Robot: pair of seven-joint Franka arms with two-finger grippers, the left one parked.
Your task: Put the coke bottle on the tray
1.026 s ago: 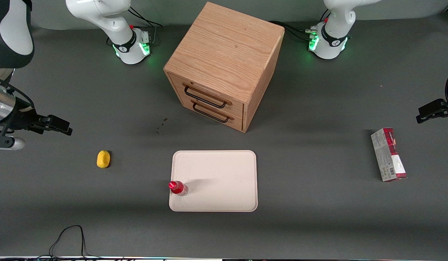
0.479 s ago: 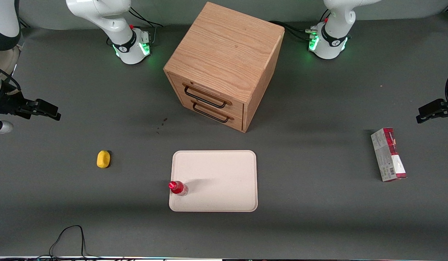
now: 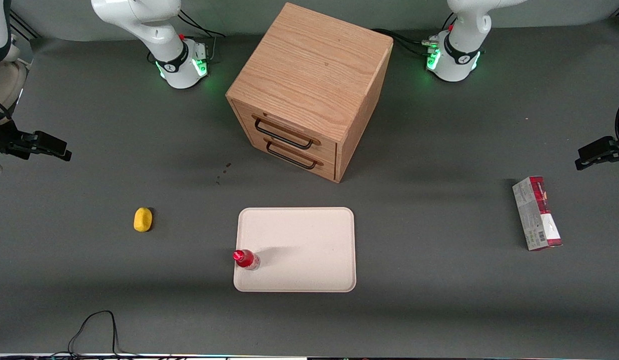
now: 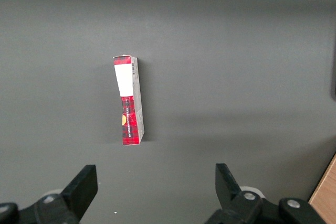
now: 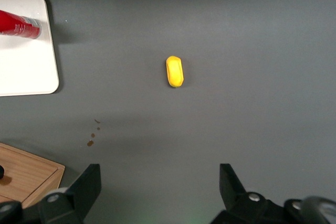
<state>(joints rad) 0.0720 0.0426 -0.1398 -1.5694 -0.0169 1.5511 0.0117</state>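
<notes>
One small coke bottle stands upright on the cream tray, right at the tray's edge toward the working arm's end of the table. Its red cap faces up and it casts a soft shadow across the tray. From the right wrist view, the coke bottle shows as a red shape standing on the corner of the tray.

The right arm's hand hangs well apart from the bottle, high above the table at the working arm's end and farther from the front camera than the tray. In the right wrist view the hand has its two dark fingers spread wide, with nothing between them.

A small yellow lemon-like object lies on the table between the tray and the working arm's end, apart from both. The right wrist view shows the same yellow object lying alone on the grey surface.

A wooden drawer cabinet sits farther from the front camera than the tray, turned at an angle, with two drawers closed and dark handles showing. A few small brown specks mark the table near its front.

A red-and-grey carton lies flat toward the parked arm's end of the table, well apart from everything else. The left wrist view shows the carton on bare grey table.
</notes>
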